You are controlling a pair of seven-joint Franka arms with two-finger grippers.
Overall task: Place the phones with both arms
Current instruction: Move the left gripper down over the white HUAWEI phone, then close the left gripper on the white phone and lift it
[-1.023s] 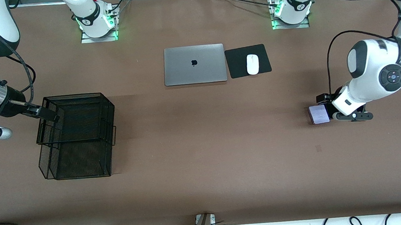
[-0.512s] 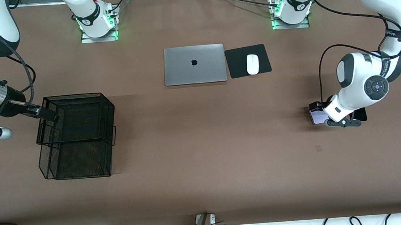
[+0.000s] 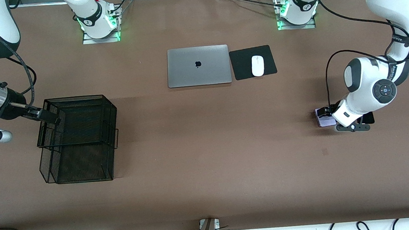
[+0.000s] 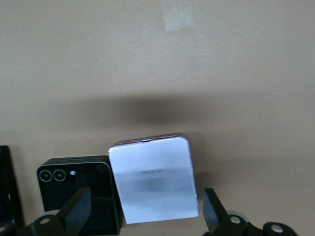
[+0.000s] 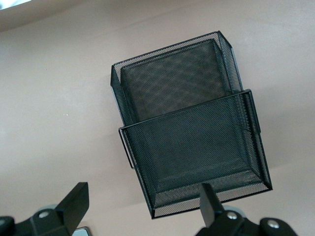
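Brown tabletop (image 3: 207, 148), cables along the lower edge of the frame. Left pincer (image 4: 142, 216) low over pale lavender-white phone (image 4: 153, 179) at middle right of the front frame, fingers (image 4: 77, 212) spread wide astride it, gripping nothing. Small, squarish, flat on the tabletop; squarish black phone (image 4: 78, 189) just beside it, twin lenses showing. Left arm (image 3: 372, 89) folded down from the upper right corner. Right pincer (image 5: 140, 211) open and empty, hanging over black mesh tray (image 3: 77, 139) at middle left, waiting.
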